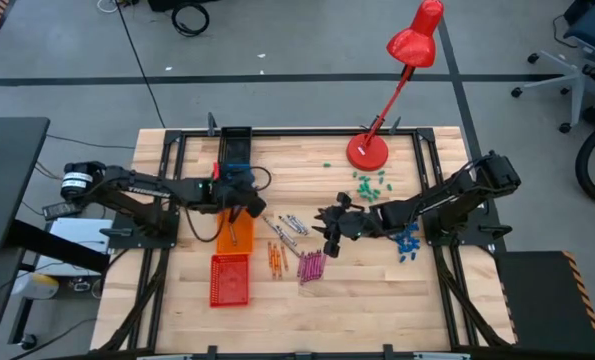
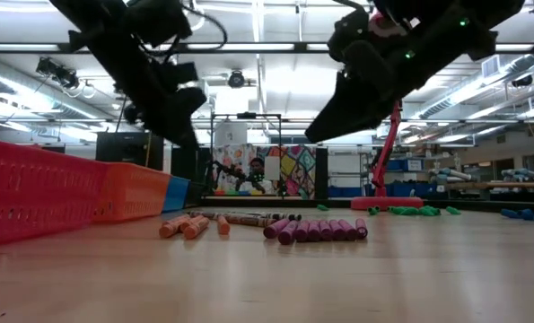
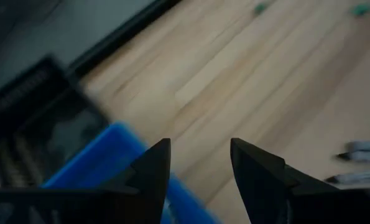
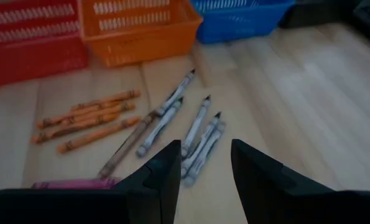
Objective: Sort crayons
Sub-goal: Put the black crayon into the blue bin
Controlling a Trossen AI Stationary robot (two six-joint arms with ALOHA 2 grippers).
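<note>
Lying loose, slim waxy crayons [image 4: 166, 121]

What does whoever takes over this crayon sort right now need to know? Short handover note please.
Left gripper: open, empty, above the orange basket and blue basket.
Right gripper: open, empty, hovering by the loose crayons.
On the table: grey crayons, orange crayons, magenta crayons in a tidy row, all outside the baskets.
Done: at least one crayon lies in the orange basket; the red basket looks empty.
Left: all three loose groups.
</note>
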